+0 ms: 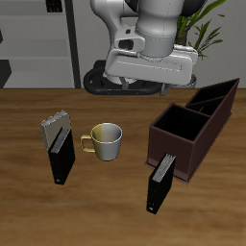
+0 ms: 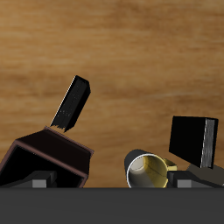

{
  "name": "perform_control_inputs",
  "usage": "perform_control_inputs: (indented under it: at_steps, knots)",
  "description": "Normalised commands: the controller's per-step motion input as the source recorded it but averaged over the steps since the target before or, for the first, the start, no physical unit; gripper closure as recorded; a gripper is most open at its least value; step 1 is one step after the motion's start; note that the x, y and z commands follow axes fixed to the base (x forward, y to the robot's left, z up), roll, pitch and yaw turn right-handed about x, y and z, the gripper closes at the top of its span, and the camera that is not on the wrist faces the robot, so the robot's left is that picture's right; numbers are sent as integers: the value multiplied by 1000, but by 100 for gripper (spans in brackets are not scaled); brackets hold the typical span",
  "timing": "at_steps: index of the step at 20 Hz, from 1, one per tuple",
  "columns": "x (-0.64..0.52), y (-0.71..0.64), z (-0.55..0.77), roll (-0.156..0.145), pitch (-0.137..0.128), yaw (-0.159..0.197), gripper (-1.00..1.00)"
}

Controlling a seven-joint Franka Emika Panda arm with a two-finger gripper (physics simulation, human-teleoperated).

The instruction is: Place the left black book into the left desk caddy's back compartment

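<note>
The left black book (image 1: pixel 161 183) is slim and plain black with a grey strip. It stands upright near the table's front edge, just in front of the left desk caddy (image 1: pixel 188 135). The caddy is a dark brown box, and its back compartment (image 1: pixel 217 97) has taller slanted walls. In the wrist view the book (image 2: pixel 71 104) rises beside the caddy's corner (image 2: pixel 48 157). My gripper (image 1: pixel 146 85) hangs high above the table's back, behind the mug and well away from the book. In the wrist view the gripper (image 2: pixel 114 185) is empty, with its fingers (image 2: pixel 39 184) wide apart.
A pale yellow mug (image 1: pixel 106 141) stands mid-table, also in the wrist view (image 2: pixel 150 171). Another black book with a speckled top (image 1: pixel 60 149) stands beside the mug, also in the wrist view (image 2: pixel 194 140). The robot's base and a plant are at the back.
</note>
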Motion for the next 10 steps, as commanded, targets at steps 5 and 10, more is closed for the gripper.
perform_control_inputs:
  at_steps: [5, 10]
  knots:
    - [306, 306, -102, 5, 28, -33, -100]
    - [277, 392, -200, 27, 2, 0, -100]
